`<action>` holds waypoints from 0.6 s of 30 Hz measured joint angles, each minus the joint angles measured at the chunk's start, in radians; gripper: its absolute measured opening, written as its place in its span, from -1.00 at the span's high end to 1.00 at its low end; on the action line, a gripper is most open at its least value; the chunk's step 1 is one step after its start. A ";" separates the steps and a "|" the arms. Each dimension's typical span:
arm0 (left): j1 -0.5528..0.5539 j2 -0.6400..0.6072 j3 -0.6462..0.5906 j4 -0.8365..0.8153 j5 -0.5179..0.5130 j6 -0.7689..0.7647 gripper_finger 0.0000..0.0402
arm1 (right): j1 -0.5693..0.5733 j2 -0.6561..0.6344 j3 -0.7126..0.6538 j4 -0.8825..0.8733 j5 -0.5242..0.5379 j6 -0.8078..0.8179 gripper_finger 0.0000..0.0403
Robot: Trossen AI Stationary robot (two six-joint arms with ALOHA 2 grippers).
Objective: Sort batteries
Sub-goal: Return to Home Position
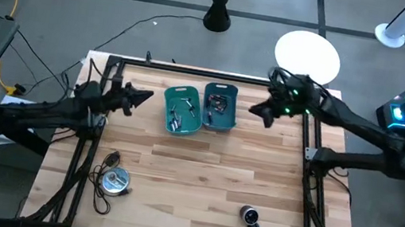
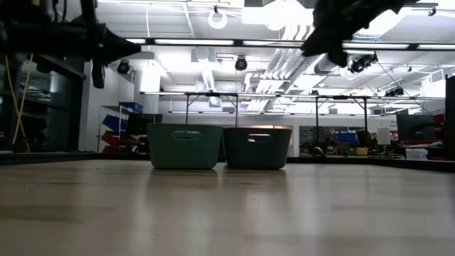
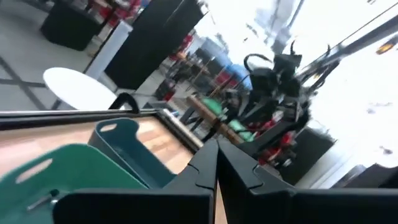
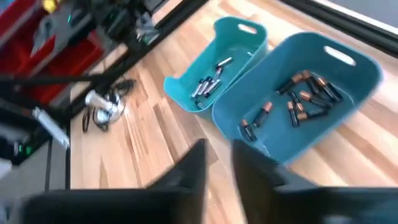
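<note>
Now your batteries (image 4: 298, 102) lie in the green bin (image 4: 249, 38) and blue bin (image 4: 356, 73) at the desk's (image 1: 200, 186) 12 o'clock. At their 9 o'clock your left gripper (image 1: 145, 94) is empty, fingers together; at 3 o'clock the right gripper (image 1: 257, 112) shows blurred fingers slightly parted, empty.

Looking straight down from high overhead, whole table (image 1: 201, 178) in frame, bins (image 1: 185, 95) toward twelve o'clock. Low and level from six o'clock, facing those same bins; closer in from both wrists, sharing them too.
</note>
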State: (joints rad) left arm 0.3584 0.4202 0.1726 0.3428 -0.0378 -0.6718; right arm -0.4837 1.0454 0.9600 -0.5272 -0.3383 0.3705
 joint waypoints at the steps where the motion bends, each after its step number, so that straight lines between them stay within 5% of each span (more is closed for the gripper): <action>1: -0.002 -0.021 -0.031 0.035 0.003 -0.014 1.00 | 0.023 -0.034 -0.013 -0.008 0.040 0.044 0.78; 6: -0.033 -0.089 -0.156 0.259 -0.026 -0.050 1.00 | 0.169 -0.189 -0.059 -0.001 0.270 0.266 0.92; 10: -0.101 -0.078 -0.161 0.270 -0.061 -0.027 1.00 | 0.311 -0.255 -0.059 0.043 0.456 0.372 0.99; 18: -0.318 -0.074 -0.161 0.250 -0.088 0.091 1.00 | 0.570 -0.212 -0.059 0.208 0.736 0.428 0.99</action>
State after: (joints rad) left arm 0.0404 0.3466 0.0120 0.5925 -0.1262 -0.5812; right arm 0.0864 0.8337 0.9012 -0.3195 0.3977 0.7986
